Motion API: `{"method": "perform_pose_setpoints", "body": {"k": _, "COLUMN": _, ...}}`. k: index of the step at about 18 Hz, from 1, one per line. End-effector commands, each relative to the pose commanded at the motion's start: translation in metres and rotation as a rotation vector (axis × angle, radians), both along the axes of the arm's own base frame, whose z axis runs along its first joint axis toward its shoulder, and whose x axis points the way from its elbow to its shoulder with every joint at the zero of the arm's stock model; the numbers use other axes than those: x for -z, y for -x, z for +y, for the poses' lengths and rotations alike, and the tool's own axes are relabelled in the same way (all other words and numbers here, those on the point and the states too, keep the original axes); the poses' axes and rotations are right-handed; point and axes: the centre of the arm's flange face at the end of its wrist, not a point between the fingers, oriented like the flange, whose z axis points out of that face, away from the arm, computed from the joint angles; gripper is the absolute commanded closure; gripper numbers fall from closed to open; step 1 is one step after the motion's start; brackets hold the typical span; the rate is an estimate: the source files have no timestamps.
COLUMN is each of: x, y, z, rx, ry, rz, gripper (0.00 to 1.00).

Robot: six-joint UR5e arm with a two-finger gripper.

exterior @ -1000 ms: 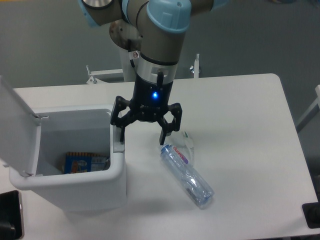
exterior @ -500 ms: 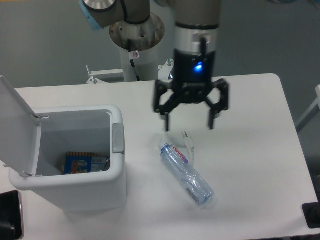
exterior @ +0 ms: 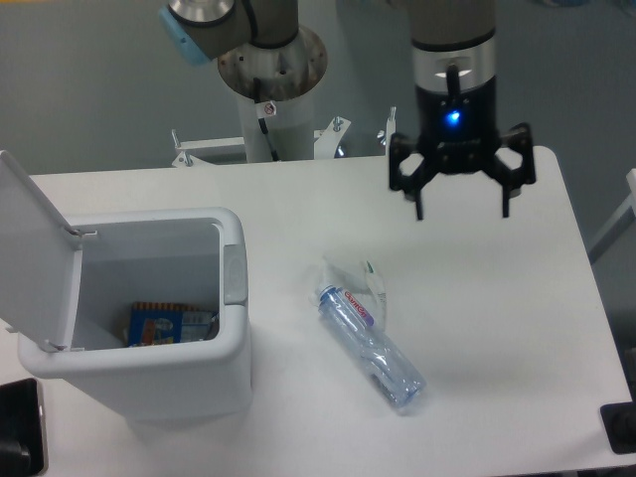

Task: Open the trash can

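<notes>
The white trash can (exterior: 139, 370) stands at the table's front left with its lid (exterior: 35, 248) swung up and back on the left side. The grey push-button tab (exterior: 234, 273) shows on its right rim. Inside, a blue and orange packet (exterior: 169, 322) lies on the bottom. My gripper (exterior: 462, 211) hangs open above the table's back right, far from the can, with nothing between its fingers.
A crushed clear plastic bottle (exterior: 370, 346) with a red label lies on the white table (exterior: 497, 328) right of the can. The arm's base post (exterior: 270, 94) rises behind the table's back edge. A dark object (exterior: 618, 427) sits at the front right corner.
My gripper has risen from the can's right rim and travelled right and back, across the bottle, to the back right. The can's lid has stayed up.
</notes>
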Motion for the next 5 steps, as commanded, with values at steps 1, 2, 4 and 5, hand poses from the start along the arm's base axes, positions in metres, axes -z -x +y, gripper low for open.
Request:
{"method": "perform_pose_setpoints", "body": {"k": 1, "x": 0.0001, "y": 0.0039, "z": -0.0058, "rx": 0.039, "ry": 0.020, "rz": 0.009, "gripper": 0.00}}
{"method": "perform_pose_setpoints", "body": {"k": 2, "x": 0.0001, "y": 0.0056, "z": -0.0080, "rx": 0.061, "ry": 0.030, "rz": 0.014, "gripper": 0.00}}
{"method": "perform_pose_setpoints", "body": {"k": 4, "x": -0.0011, "y": 0.0065, "z": -0.0098, "rx": 0.063, "ry": 0.033, "rz": 0.021, "gripper": 0.00}}
{"method": "perform_pose_setpoints", "body": {"k": 5, "x": -0.0013, "y": 0.0065, "z": -0.0096, "rx": 0.063, "ry": 0.031, "rz": 0.022, "gripper": 0.00}}
